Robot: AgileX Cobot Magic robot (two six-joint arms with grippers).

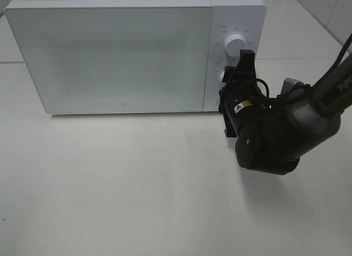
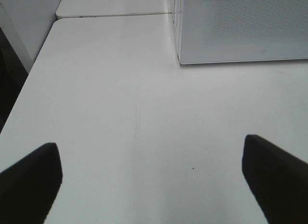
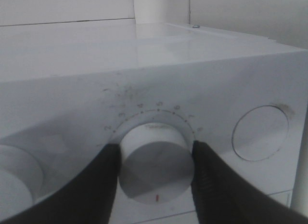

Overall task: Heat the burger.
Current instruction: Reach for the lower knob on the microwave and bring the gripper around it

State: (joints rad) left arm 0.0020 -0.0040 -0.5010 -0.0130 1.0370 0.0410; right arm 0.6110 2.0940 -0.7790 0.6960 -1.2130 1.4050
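Note:
The burger is out of view; the white microwave (image 1: 126,52) has its frosted door closed, and nothing shows through it. My right gripper (image 1: 224,78) reaches the control panel and is shut on the lower dial. In the right wrist view both black fingers (image 3: 96,185) press the sides of this white dial (image 3: 155,168), whose red mark points toward the camera. My left gripper (image 2: 151,180) is open over bare table, with nothing between its fingers, and it does not appear in the exterior high view.
The upper dial (image 1: 236,42) is free, above the gripped one. The white table (image 1: 137,184) spreads in front of the microwave. The microwave's front corner (image 2: 180,60) lies ahead of my left gripper. The table's dark edge (image 2: 14,89) runs along one side.

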